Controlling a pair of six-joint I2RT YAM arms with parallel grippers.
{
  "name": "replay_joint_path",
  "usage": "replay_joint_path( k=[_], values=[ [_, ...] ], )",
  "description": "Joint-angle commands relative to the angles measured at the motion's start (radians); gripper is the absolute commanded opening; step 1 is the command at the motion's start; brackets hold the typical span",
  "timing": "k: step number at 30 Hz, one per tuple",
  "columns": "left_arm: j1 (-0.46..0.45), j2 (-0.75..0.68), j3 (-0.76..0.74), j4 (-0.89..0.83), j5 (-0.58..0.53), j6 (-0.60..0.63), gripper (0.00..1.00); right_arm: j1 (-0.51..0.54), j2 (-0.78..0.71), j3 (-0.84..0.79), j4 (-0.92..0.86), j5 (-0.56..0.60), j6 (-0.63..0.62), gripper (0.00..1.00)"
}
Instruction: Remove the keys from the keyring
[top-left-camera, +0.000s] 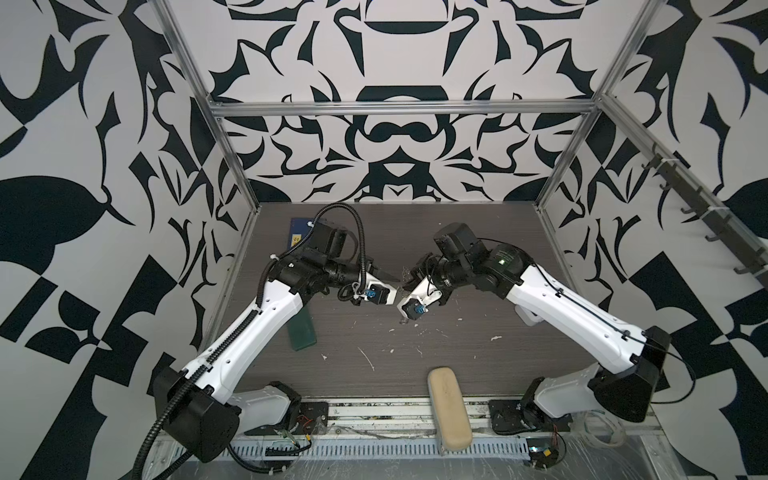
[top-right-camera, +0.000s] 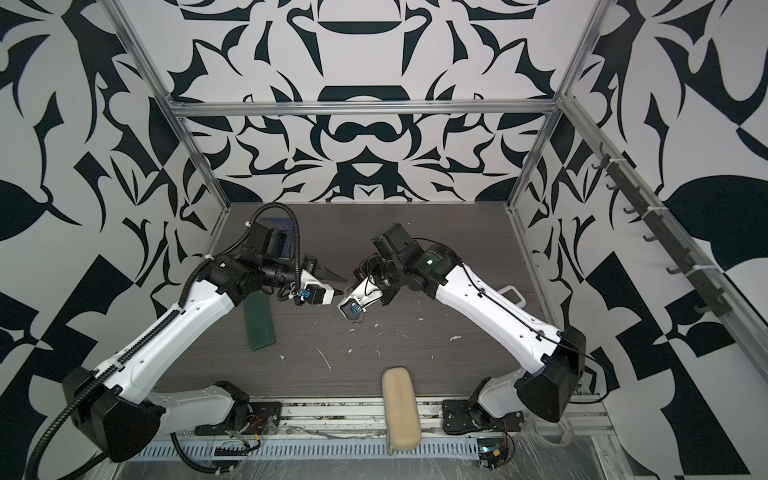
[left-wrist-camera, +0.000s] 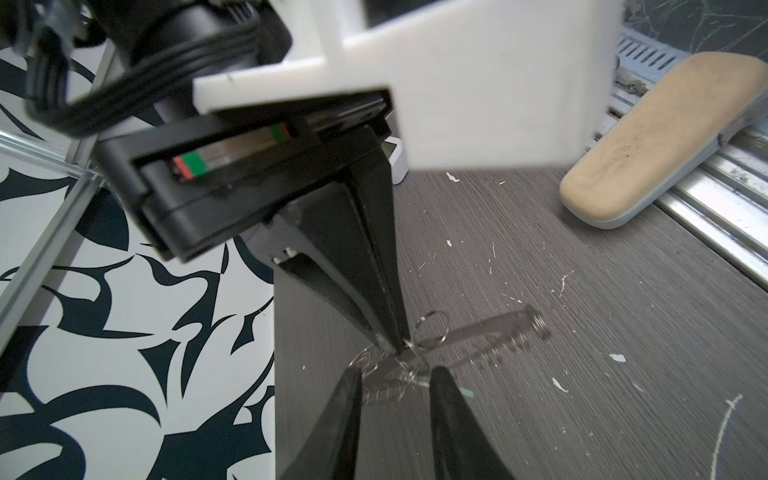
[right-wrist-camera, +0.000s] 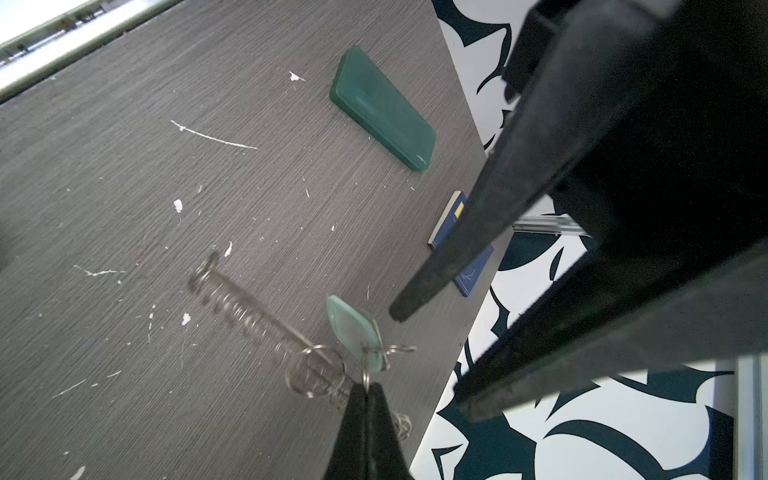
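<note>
The keyring hangs edge-on above the dark table, a thin silver hoop fringed with small wire rings. My right gripper is shut on one small ring at its near end. Beside that ring dangles the key, a pale translucent oval tag. In the left wrist view my left gripper stands open, its two black fingers on either side of the cluster of rings and the tag. The hoop stretches away behind it. In both top views the two grippers meet at the table's middle.
A dark green flat case lies under the left arm, and a blue booklet lies at the back left. A beige glasses case sits on the front rail. A small white device lies behind the right arm. White flecks dot the table.
</note>
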Motion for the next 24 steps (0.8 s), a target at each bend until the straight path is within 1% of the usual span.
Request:
replay_joint_path(
  k=[1,6,12,19,24],
  values=[
    [-0.003,0.009,-0.015,-0.042,0.025,0.009,0.29,0.009,-0.045,0.049,0.007,-0.016,-0.005,0.0],
    [-0.003,0.016,-0.02,-0.042,0.023,0.009,0.24,0.011,-0.05,0.051,0.007,-0.022,0.001,0.0],
    [-0.003,0.02,-0.02,-0.043,0.004,0.012,0.22,0.013,-0.06,0.052,0.005,-0.034,0.004,0.0],
    [-0.004,0.02,-0.016,-0.044,0.001,0.024,0.16,0.014,-0.064,0.057,0.013,-0.052,0.025,0.0],
    [-0.014,0.019,-0.013,-0.045,0.001,0.024,0.15,0.014,-0.065,0.058,0.01,-0.055,0.025,0.0]
  ],
)
